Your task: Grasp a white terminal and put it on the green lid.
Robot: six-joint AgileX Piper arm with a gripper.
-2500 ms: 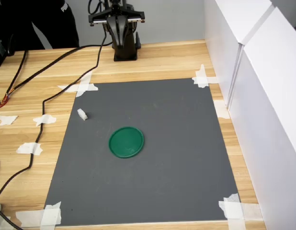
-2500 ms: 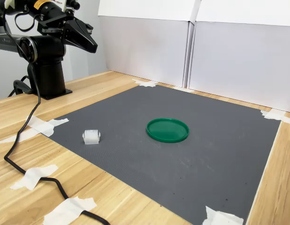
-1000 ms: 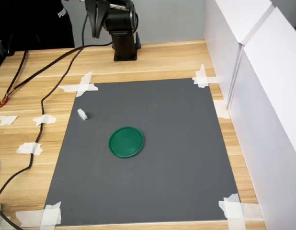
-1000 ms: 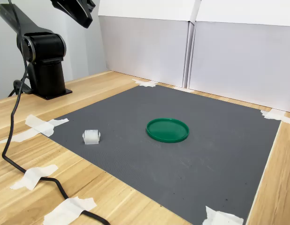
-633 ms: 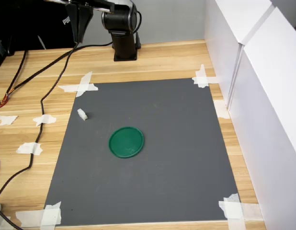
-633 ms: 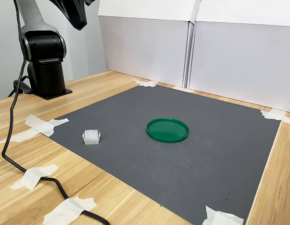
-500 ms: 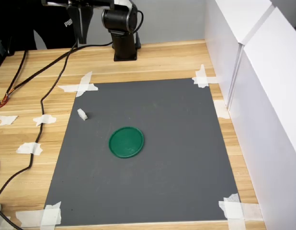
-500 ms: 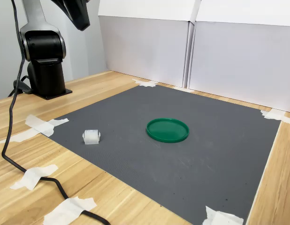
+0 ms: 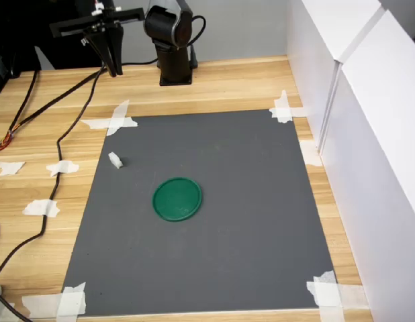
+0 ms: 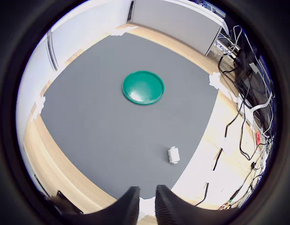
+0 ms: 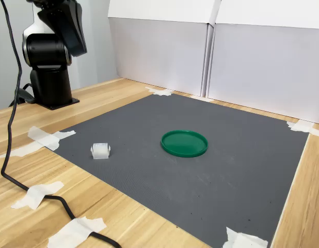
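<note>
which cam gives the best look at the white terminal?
Second exterior view: the white terminal is nearest and largest there, unobstructed on the grey mat. The first exterior view and wrist view show it small, with little shape detail.

White terminal (image 9: 115, 159) — apart from green lid (image 9: 177, 198).

No text, label, brand, number or sign can be read in any of the views.
</note>
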